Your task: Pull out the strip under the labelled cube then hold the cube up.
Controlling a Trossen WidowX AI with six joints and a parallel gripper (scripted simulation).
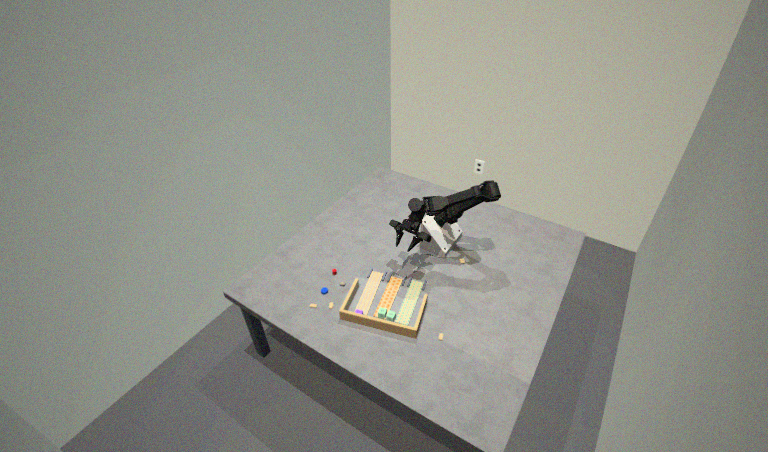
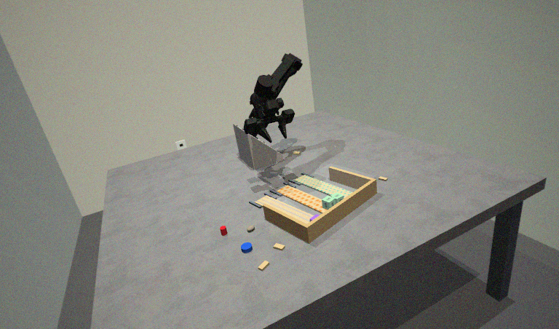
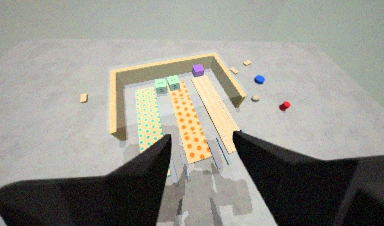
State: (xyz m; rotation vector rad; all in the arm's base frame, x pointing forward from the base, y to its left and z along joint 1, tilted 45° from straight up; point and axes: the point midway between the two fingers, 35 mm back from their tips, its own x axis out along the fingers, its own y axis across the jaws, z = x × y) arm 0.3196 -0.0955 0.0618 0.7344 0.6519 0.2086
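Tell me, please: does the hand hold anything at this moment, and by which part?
Nothing is held. The hand hangs in the air above the table, short of the strips' near ends, its fingers apart with nothing between them.

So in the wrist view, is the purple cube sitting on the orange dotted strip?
No, the purple cube sits at the far end of the striped strip, while the orange dotted strip carries a green cube.

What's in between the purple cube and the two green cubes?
Only part of the orange dotted strip and bare tray floor. In the wrist view, the purple cube sits apart from the green cubes, with nothing in the gap.
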